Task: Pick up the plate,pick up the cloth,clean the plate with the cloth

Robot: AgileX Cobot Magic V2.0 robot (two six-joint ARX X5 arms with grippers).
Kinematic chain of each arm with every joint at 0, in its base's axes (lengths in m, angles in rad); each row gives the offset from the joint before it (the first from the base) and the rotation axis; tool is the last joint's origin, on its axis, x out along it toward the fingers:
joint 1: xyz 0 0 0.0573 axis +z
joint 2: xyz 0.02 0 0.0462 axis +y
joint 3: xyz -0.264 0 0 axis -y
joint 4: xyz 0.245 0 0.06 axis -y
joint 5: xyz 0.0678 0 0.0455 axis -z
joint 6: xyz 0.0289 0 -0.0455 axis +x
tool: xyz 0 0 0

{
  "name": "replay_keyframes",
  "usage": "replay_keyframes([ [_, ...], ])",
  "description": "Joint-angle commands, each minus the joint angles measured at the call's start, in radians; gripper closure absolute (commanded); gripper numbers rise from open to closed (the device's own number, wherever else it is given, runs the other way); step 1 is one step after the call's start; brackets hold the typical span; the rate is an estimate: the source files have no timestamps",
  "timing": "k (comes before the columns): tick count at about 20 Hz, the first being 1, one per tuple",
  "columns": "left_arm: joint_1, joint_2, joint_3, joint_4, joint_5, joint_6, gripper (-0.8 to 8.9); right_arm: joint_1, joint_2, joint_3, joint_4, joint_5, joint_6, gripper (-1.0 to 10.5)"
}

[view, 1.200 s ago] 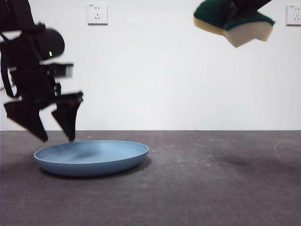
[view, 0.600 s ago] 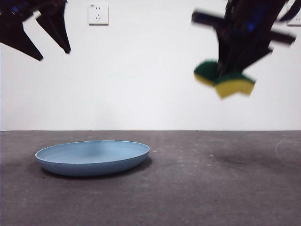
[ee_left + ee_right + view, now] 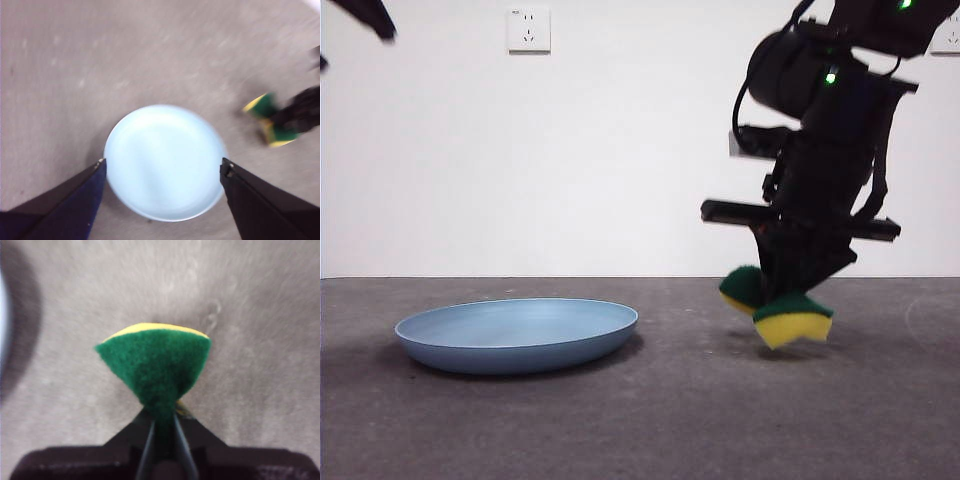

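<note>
The light-blue plate lies flat on the dark table at the left, and it shows from above in the left wrist view. My left gripper is open and empty, high above the plate; only its black tip shows at the top left corner of the front view. My right gripper is shut on the cloth, a yellow and green sponge, squeezed and folded, held just above the table to the right of the plate. The cloth also shows in the right wrist view and the left wrist view.
A white wall with two power sockets stands behind the table. The dark grey table top runs across the whole front. A faint round mark lies on the table at the far right.
My right gripper has come down with the cloth from high up to just above the table. My left gripper has risen away from the plate, which stays on the table.
</note>
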Motion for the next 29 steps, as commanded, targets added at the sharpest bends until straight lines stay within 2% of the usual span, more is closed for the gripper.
replay_keyframes([
  [1, -0.021, -0.080, -0.010, -0.019, 0.001, -0.022, 4.36, -0.002, 0.031, -0.011, 0.008, 0.000, -0.001, 9.6],
  [6, -0.032, -0.217, -0.010, -0.091, 0.001, -0.022, 4.37, -0.007, 0.050, -0.011, 0.008, -0.001, -0.032, 9.3],
  [7, -0.032, -0.234, -0.010, -0.108, 0.001, -0.022, 4.37, -0.007, 0.050, -0.011, 0.007, -0.001, -0.035, 8.7],
  [11, -0.032, -0.273, -0.010, -0.172, 0.001, -0.022, 4.37, -0.007, 0.050, -0.011, 0.003, -0.001, -0.035, 3.9],
  [12, -0.032, -0.276, -0.010, -0.180, 0.002, -0.022, 4.37, -0.007, 0.050, -0.011, 0.002, -0.001, -0.035, 3.1],
  [13, -0.032, -0.277, -0.010, -0.187, 0.002, -0.022, 4.37, -0.007, 0.050, -0.011, 0.001, -0.001, -0.035, 2.8],
  [24, -0.032, -0.277, -0.010, -0.190, 0.000, -0.021, 4.38, -0.007, 0.031, -0.010, -0.016, 0.002, -0.035, 2.8],
  [29, -0.031, -0.259, -0.010, -0.131, -0.003, -0.021, 4.38, -0.006, -0.090, -0.010, -0.055, -0.002, -0.035, 2.9],
])
